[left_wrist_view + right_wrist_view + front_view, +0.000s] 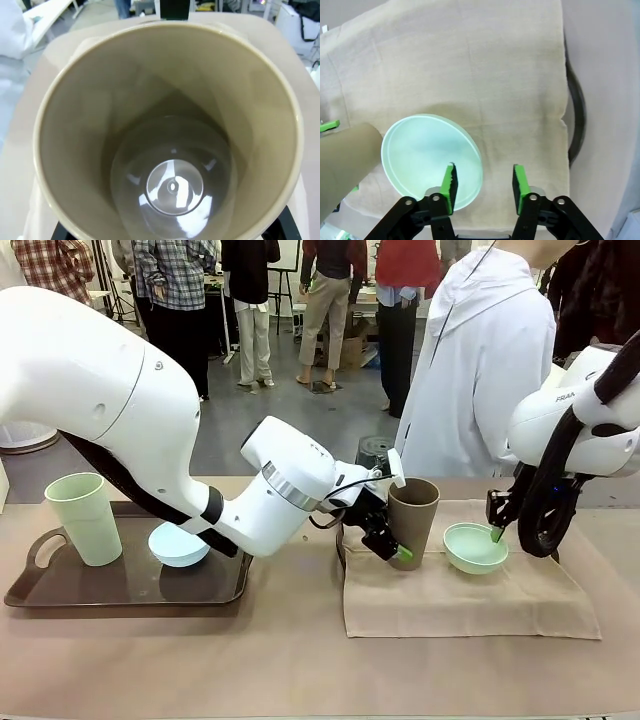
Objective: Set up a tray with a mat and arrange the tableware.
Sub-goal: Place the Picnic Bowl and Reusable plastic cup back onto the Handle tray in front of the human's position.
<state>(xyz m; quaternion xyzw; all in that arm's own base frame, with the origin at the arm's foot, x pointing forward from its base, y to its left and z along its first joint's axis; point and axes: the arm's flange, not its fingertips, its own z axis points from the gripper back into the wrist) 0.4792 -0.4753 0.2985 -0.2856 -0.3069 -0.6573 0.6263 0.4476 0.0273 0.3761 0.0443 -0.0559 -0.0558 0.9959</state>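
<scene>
Beige mat (470,600), left claw (398,546) open beside brown tumbler (414,512)

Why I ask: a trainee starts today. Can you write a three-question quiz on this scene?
1. True or false: the left end effector grips the brown tumbler.
2. What sits on the dark tray beside the pale green tumbler? A) light blue bowl B) fork C) plate
3. Fill in: the right end effector is ___, straddling the rim of the mint green bowl on the mat.
Key: 1 false; 2 A; 3 open.
</scene>
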